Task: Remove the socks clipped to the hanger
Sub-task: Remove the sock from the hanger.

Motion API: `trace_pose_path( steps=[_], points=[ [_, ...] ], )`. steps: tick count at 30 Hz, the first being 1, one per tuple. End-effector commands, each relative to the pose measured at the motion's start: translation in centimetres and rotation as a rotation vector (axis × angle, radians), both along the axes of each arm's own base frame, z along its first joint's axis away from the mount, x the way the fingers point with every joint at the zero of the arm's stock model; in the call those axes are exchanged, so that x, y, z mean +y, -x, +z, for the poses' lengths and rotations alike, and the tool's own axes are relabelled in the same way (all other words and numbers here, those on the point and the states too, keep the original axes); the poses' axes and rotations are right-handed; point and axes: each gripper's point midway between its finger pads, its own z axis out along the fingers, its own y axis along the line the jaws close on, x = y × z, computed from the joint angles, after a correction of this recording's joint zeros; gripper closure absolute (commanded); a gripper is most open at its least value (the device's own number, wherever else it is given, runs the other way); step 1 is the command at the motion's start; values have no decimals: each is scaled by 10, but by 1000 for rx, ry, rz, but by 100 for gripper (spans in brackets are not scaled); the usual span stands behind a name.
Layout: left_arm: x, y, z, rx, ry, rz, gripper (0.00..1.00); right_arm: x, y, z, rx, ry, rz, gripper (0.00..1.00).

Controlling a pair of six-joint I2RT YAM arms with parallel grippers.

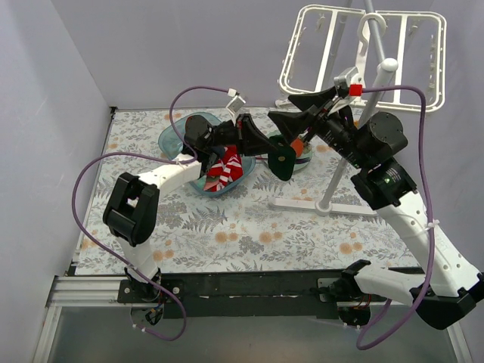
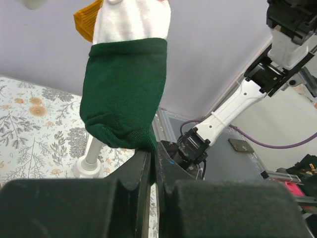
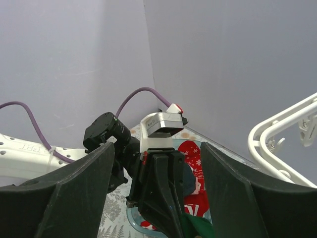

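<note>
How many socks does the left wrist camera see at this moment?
2. A dark green sock hangs in the middle, its lower end pinched by the left gripper. A mustard yellow sock peeks out behind it, top left. Others may be hidden.

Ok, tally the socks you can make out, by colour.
Green sock, white top: 1
Mustard sock: 1
Red-and-white sock in the tub: 1 sure; cannot tell if more lie under it
Total: 3

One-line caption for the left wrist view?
Left gripper pinches the toe of a green-and-white sock, mustard sock behind its cuff.
</note>
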Motion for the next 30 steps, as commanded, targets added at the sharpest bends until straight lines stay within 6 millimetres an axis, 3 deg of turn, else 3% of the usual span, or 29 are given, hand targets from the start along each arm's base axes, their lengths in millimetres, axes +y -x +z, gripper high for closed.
trace_pose_path(
  steps=[1, 4, 5, 7, 8, 10, 19, 30],
  points=[
    [9, 5, 19, -27, 29, -45, 100, -3, 6, -6, -9, -2, 0, 23],
    [12, 5, 21, -14, 34, -60, 100, -12, 12, -17, 5, -5, -21, 24],
    [13, 4, 20, -8, 32, -60, 100, -12, 10, -34, 30, 11, -27, 25],
    [14, 3, 19, -3, 29, -59, 100, -21, 19, -36, 34, -10, -39, 27],
    [14, 2, 18, 1, 27, -57, 100, -22, 16, -51, 62, 3, -53, 27],
    [16, 1, 18, 2, 26, -56, 100, -28, 21, -58, 75, -3, -65, 30],
    [17, 1, 22, -5, 23, -62, 100, -51, 4, -122, 207, 9, -232, 36],
    [24, 7, 28, -6, 35, -82, 100, -38, -5, -159, 261, 22, -194, 31]
  ],
)
